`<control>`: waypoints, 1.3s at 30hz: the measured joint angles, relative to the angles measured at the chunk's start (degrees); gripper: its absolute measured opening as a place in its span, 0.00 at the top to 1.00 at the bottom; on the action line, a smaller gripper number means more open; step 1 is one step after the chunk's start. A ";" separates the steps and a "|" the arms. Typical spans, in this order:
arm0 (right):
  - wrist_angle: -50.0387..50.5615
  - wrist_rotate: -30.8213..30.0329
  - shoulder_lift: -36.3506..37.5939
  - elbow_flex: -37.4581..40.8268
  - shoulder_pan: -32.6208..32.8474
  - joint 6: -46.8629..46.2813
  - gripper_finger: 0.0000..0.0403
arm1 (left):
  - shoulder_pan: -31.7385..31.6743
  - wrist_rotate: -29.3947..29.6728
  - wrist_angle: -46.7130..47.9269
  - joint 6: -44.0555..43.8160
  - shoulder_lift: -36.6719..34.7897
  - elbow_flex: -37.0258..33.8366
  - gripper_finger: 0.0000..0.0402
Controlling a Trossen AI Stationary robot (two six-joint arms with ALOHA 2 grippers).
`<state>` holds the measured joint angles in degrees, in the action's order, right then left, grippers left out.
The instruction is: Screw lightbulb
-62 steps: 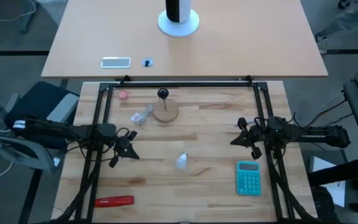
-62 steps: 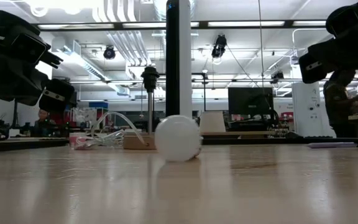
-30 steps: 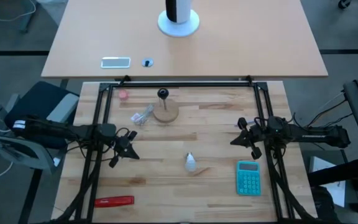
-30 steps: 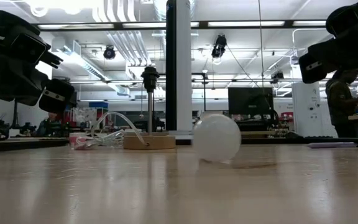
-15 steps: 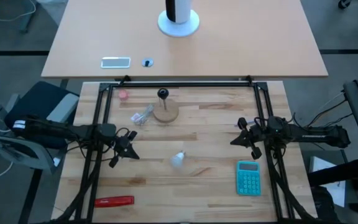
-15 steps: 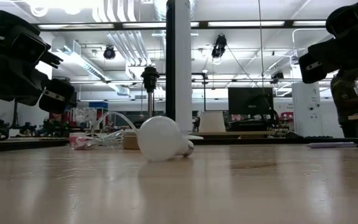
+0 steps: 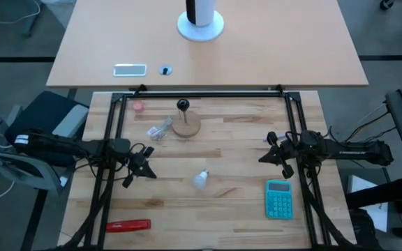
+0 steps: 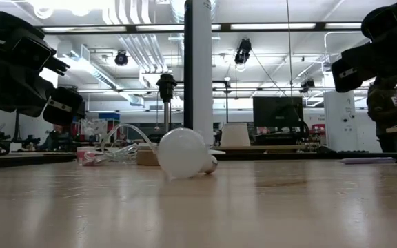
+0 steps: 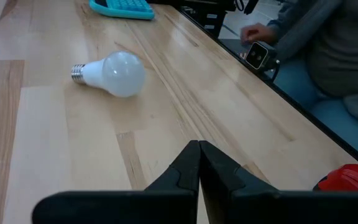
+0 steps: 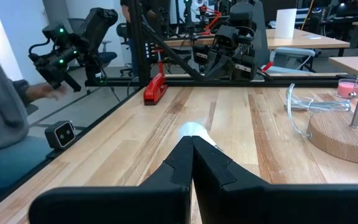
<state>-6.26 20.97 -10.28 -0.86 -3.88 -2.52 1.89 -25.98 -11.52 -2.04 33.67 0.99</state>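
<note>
The small white lightbulb (image 7: 200,179) lies on its side on the wooden table, midway between my two grippers and touched by neither. In the left wrist view the lightbulb (image 9: 117,73) shows its grey screw base (image 9: 78,71). In the low view the lightbulb (image 8: 182,153) lies in front of the socket stand. My left gripper (image 7: 149,171) is shut and empty, left of the bulb. My right gripper (image 7: 264,157) is shut and empty, right of it. The right wrist view shows the bulb (image 10: 194,130) partly hidden behind my fingers.
A black socket on a rod stands on a round wooden base (image 7: 186,125) at the far middle, with a coiled clear cord beside it. A teal calculator (image 7: 279,199) lies near right, a red tool (image 7: 128,225) near left. A seated person (image 9: 328,62) is beside the table.
The lightbulb has rolled a little to and fro on the table, turning as it went. Both grippers have kept still.
</note>
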 joint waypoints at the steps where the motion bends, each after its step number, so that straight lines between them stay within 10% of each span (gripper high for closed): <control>1: 0.00 0.00 0.00 0.00 -0.01 -0.02 1.00 | 0.00 -0.01 0.01 0.01 -0.01 0.00 1.00; 13: 0.01 0.03 0.00 0.00 -0.01 -4.91 1.00 | -0.14 5.20 -5.00 -0.27 -0.02 0.01 1.00; 21: 0.01 0.02 0.00 0.01 -0.02 -3.25 1.00 | -0.13 6.77 -24.87 -21.66 0.41 0.00 1.00; 39: -8.31 -0.02 0.00 0.02 0.00 -2.76 1.00 | 0.00 13.04 -49.50 -20.66 6.59 1.25 1.00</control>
<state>-14.57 20.95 -10.28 -0.84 -3.88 -5.28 1.89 -12.94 -61.02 -22.70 40.26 2.24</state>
